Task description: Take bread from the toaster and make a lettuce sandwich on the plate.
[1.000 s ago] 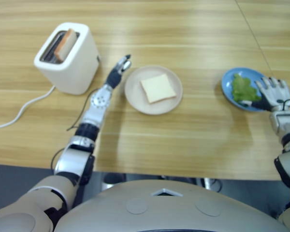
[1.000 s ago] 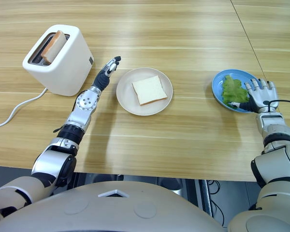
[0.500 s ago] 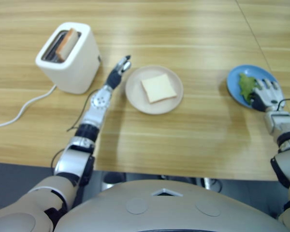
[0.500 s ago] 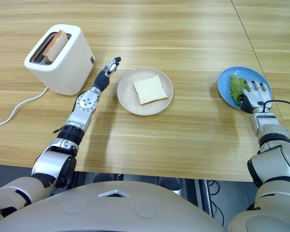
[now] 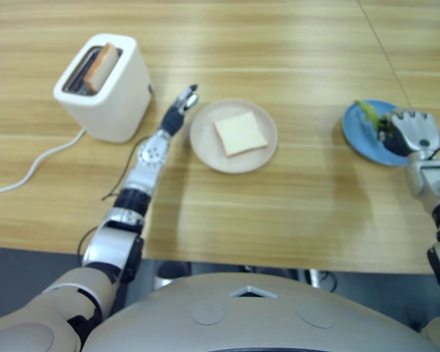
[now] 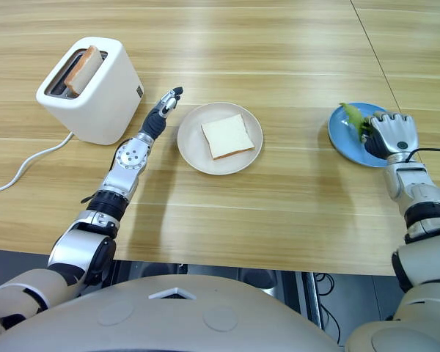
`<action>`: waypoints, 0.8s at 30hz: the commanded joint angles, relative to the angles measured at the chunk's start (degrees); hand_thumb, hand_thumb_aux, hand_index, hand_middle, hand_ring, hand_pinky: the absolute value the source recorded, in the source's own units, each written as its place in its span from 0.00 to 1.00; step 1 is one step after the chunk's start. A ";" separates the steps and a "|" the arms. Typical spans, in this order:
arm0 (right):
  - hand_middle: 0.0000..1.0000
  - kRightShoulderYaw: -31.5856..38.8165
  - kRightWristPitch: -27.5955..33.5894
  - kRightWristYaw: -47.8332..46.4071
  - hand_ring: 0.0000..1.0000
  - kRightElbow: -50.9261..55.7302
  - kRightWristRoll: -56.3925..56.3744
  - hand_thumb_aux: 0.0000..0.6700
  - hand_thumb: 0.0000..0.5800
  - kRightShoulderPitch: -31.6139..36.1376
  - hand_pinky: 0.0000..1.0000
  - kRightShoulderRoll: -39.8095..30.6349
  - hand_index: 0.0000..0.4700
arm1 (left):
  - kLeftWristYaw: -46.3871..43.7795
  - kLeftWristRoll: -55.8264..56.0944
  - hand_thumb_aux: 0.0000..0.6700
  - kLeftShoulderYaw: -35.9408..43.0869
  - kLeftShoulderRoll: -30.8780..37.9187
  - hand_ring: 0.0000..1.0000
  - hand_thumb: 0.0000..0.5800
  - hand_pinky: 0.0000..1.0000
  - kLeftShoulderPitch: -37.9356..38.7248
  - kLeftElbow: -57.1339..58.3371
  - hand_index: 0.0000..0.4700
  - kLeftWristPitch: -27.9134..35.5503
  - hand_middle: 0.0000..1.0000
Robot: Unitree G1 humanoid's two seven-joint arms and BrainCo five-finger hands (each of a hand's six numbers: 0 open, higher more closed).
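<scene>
Pale wooden desk [image 6: 279, 44] carries a white toaster [image 6: 95, 99] at 10 o'clock, with one bread slice [image 6: 82, 67] upright in its slot and a cord [image 6: 26, 169] trailing off toward 8 o'clock. At the middle sits a beige plate [image 6: 193, 147] with a second slice [image 6: 225, 136] lying flat on it. The left hand [image 6: 163, 108] lies between toaster and plate, at the plate's 9 o'clock, fingers straight and holding nothing. At 3 o'clock a blue dish [image 6: 345, 143] sits under the right hand [image 6: 391, 132], whose fingers are curled around the lettuce [image 6: 354, 115], a leaf end sticking out toward 10 o'clock.
</scene>
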State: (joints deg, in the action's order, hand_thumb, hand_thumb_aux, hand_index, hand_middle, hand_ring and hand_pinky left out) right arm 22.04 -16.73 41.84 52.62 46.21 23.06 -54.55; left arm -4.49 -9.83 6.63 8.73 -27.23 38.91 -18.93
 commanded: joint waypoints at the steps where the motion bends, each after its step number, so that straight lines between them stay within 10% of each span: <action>1: 1.00 -4.01 2.92 -1.57 1.00 -16.89 0.40 1.00 1.00 -3.81 1.00 -1.78 0.98 | 0.73 0.59 0.00 -1.21 0.12 0.00 0.00 0.00 -0.41 1.86 0.00 0.05 0.00; 11: 1.00 -0.89 3.68 -9.79 1.00 -33.52 6.63 1.00 1.00 1.61 1.00 8.66 0.98 | 2.03 1.37 0.00 -2.21 -0.93 0.00 0.00 0.00 -2.47 5.96 0.00 -0.93 0.00; 24: 1.00 13.17 -3.56 -6.40 1.00 -1.80 13.13 1.00 1.00 12.83 1.00 24.47 0.98 | 2.46 0.96 0.00 -1.96 -1.74 0.00 0.00 0.00 -3.59 9.24 0.00 -2.11 0.00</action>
State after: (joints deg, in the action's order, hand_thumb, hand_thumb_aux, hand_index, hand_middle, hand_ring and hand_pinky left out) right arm 34.08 -19.35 34.28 48.07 58.88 35.39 -30.22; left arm -2.19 -8.68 4.66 7.19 -30.87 47.05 -21.17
